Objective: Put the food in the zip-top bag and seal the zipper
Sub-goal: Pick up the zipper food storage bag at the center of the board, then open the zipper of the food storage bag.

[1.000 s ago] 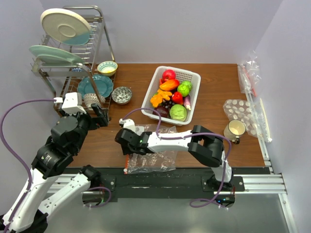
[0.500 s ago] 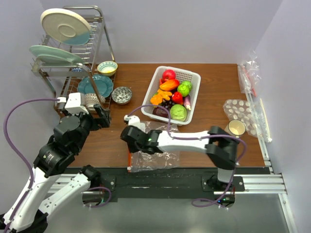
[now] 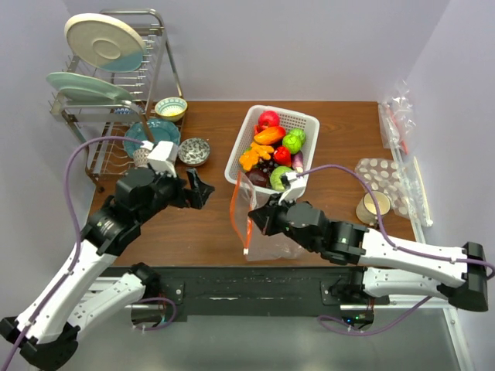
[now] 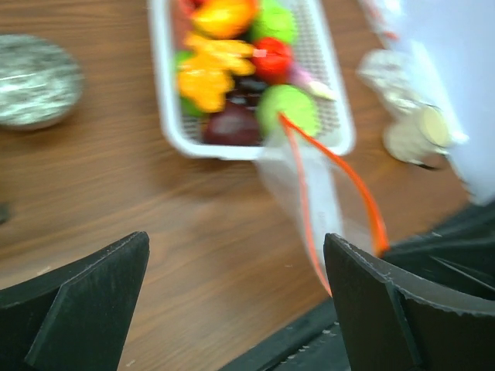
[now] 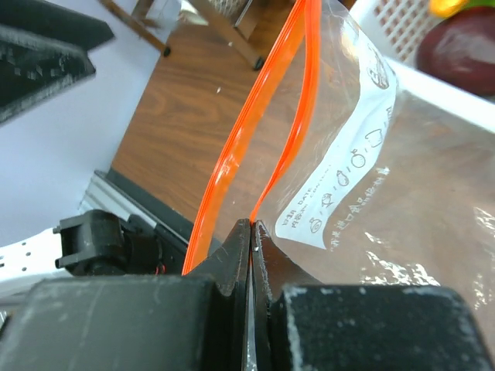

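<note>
Right wrist shows us the right gripper clamped on the zipper. Overhead, the zip-top bag, earlier flat on the worktop, stands raised by the basket. The left gripper gapes.

Pretty plain setup tbh: a brown wood-grain surface boxed in by flat pale lavender-grey walls behind it and on both its sides. A black strip and silver aluminium rail run along its near edge. Light's soft and even, with faint shadows.
</note>
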{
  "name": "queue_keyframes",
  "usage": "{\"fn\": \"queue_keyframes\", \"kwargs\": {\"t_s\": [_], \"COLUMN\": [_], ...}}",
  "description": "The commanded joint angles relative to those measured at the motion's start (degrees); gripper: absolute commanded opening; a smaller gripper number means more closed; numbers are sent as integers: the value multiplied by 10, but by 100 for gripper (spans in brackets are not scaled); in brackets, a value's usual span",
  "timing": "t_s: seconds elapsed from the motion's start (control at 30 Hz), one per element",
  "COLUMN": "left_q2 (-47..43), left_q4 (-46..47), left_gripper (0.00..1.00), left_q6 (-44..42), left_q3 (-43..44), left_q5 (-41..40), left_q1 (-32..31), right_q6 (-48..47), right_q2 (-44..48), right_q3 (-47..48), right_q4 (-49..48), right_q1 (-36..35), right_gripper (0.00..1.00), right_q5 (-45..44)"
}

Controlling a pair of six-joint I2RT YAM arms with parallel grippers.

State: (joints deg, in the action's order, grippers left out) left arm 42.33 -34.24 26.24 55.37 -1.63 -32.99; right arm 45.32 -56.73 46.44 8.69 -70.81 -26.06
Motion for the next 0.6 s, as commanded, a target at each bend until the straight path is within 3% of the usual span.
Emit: {"fn": "queue_keyframes", "kwargs": {"t_s": [0.0, 0.3, 0.57], "left_q2": [21, 66, 81], "left_q4": [118, 252, 329], "left_gripper": [100, 97, 95], "left_q6": [22, 132, 176], "left_q3": [-37, -135, -178], "left_q5": [190, 286, 283], "left_q1": [3, 2, -22], "right_q6": [-6, -9, -10], "right_q2": [35, 73, 63], "right_q3": [-17, -25, -27], "right_q4": [-6, 26, 40], "right_q1": [1, 2, 2], "right_gripper": [0, 0, 0], "right_q5": [-42, -63, -61]}}
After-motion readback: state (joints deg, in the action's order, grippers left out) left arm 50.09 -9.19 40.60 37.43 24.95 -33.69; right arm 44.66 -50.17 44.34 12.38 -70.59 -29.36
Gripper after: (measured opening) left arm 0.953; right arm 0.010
